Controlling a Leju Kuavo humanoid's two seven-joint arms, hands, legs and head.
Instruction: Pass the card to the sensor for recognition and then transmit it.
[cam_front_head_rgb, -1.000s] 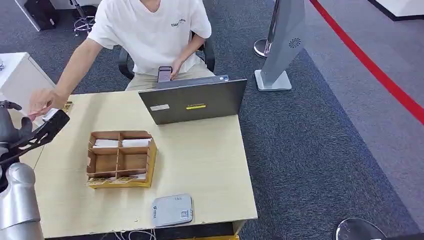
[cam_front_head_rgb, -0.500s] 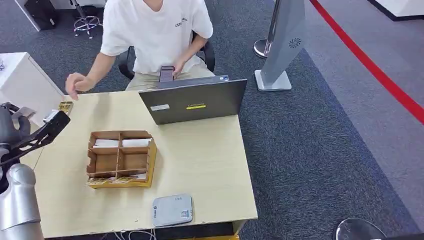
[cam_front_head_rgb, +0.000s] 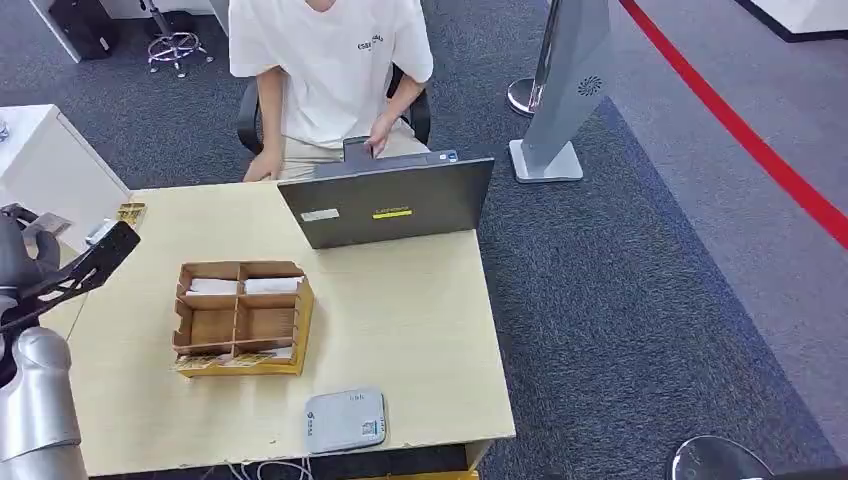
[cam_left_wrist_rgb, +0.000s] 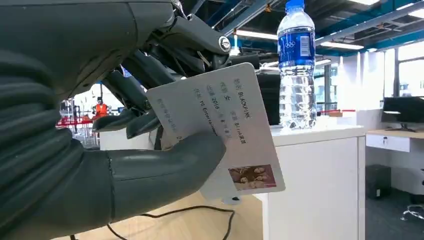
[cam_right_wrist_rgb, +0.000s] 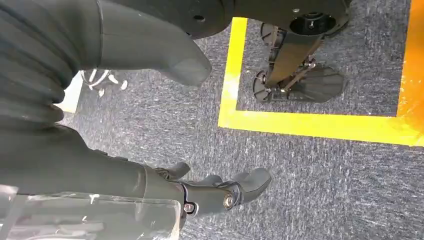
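A white card (cam_left_wrist_rgb: 235, 125) with printed text and a small photo is pinched between the thumb and dark fingers of my left hand (cam_left_wrist_rgb: 100, 150). In the head view my left hand (cam_front_head_rgb: 55, 265) hovers off the table's left edge, with a pale edge of the card (cam_front_head_rgb: 100, 232) at its tip. The sensor (cam_front_head_rgb: 345, 420), a flat grey-white box, lies near the table's front edge, well to the right of that hand. My right hand (cam_right_wrist_rgb: 210, 192) hangs over the carpet with its fingers apart and nothing in it.
A cardboard divider box (cam_front_head_rgb: 240, 318) sits mid-table and an open laptop (cam_front_head_rgb: 385, 200) at the back. A person (cam_front_head_rgb: 330, 70) sits behind it. A white cabinet (cam_front_head_rgb: 45, 160) with a water bottle (cam_left_wrist_rgb: 296, 65) stands at left. A small yellow item (cam_front_head_rgb: 130, 212) lies on the table's corner.
The person's arm, which reached to my left hand a second ago, has drawn back to the lap. My left hand has hardly moved.
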